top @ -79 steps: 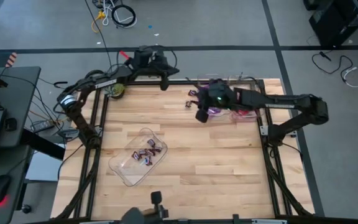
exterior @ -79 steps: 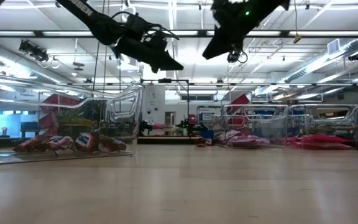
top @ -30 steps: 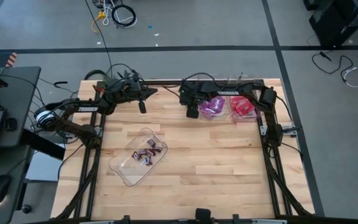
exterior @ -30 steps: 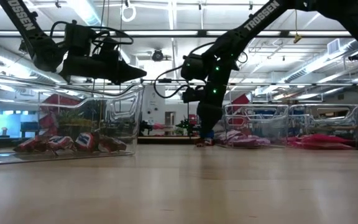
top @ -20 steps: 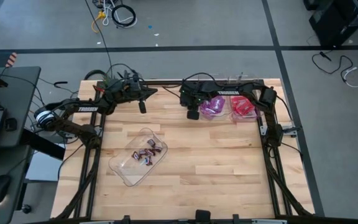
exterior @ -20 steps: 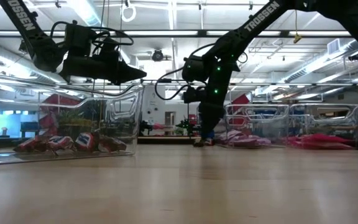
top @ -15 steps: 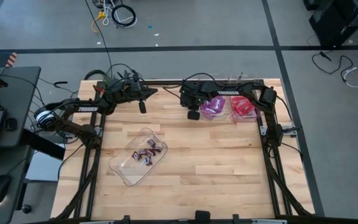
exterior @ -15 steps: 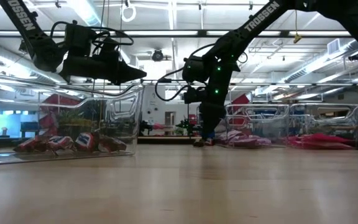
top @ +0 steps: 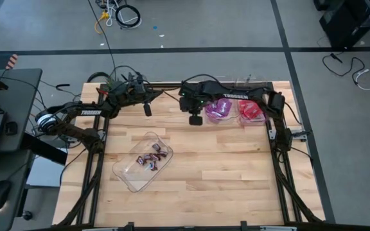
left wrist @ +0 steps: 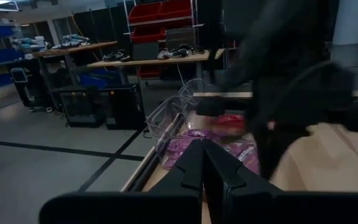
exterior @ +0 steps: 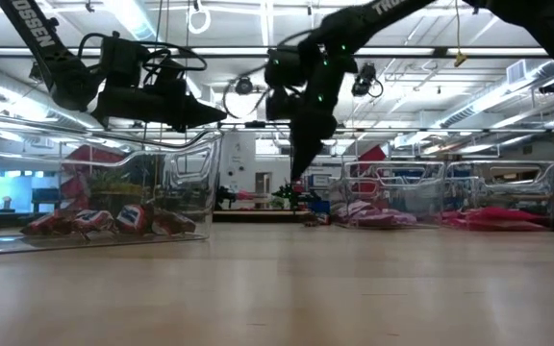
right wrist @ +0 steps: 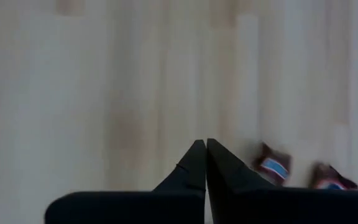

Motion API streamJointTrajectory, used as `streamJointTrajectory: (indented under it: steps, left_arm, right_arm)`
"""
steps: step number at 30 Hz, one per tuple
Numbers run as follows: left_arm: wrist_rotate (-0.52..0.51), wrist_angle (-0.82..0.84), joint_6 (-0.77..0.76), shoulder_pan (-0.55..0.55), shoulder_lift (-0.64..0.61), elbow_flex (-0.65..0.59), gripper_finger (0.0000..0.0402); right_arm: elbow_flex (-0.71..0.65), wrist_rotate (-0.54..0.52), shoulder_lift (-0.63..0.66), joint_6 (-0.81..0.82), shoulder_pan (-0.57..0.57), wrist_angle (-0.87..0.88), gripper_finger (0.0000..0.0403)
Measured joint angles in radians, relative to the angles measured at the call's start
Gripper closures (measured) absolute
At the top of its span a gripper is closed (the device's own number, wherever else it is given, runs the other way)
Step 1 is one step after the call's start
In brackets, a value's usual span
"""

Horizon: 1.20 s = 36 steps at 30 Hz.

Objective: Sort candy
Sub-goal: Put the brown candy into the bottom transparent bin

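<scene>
Two small dark brown wrapped candies (right wrist: 272, 167) (right wrist: 331, 179) lie loose on the wood table, next to the tray of purple packets (top: 218, 110). My right gripper (top: 196, 120) hangs above the table beside them, pointing steeply down. Its fingers (right wrist: 205, 144) are shut with nothing between them. The low view shows its tip (exterior: 296, 180) well clear of the table top. A tray of red packets (top: 250, 110) sits to the right of the purple one. A clear tray (top: 145, 160) at the near left holds several brown pieces. My left gripper (top: 148, 110) hovers shut and level at the far left.
The two candy trays stand along the far edge, and the clear tray (exterior: 94, 221) lies at the near left. Bare wood lies between them and along the near and right sides. A black frame (top: 278, 160) rims the table.
My right gripper stood open, down at the loose candies by the purple tray. It has shut, then risen off the table and shifted toward the table's left, tipping less steeply. The candies have stayed on the wood.
</scene>
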<state>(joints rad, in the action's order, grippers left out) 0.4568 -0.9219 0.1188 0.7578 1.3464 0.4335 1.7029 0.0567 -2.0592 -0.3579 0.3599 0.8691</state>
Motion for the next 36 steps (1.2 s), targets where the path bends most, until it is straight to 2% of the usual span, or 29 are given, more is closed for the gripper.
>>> streamJointTrajectory:
  steps: [7,12,18,22,27,32,36]
  left_arm:
    - [-0.001,0.0,0.004,0.0,0.0,0.0,0.0396]
    - [-0.002,0.002,0.005,0.0,0.0,0.0,0.0396]
    - [-0.002,0.036,0.007,0.0,0.0,0.0,0.0396]
    - [-0.002,0.056,0.009,0.0,0.0,0.0,0.0396]
    - [-0.002,0.062,0.01,0.0,0.0,0.0,0.0396]
    - [-0.002,0.061,0.011,0.0,0.0,0.0,0.0396]
    - [-0.003,0.065,0.011,0.0,0.0,0.0,0.0396]
  right_arm:
    - [0.028,0.011,0.0,0.157,-0.036,0.032,0.0378]
    - [0.008,-0.105,-0.001,0.225,-0.01,-0.029,0.0322]
    - [0.009,-0.109,-0.028,0.256,0.037,-0.052,0.0247]
    - [0.008,-0.135,-0.088,0.23,0.037,-0.053,0.0222]
    - [0.008,-0.193,-0.116,0.218,0.046,-0.054,0.0219]
    - [0.008,-0.218,-0.125,0.217,0.064,-0.062,0.0244]
    - [0.008,-0.196,-0.144,0.201,0.076,-0.051,0.0264]
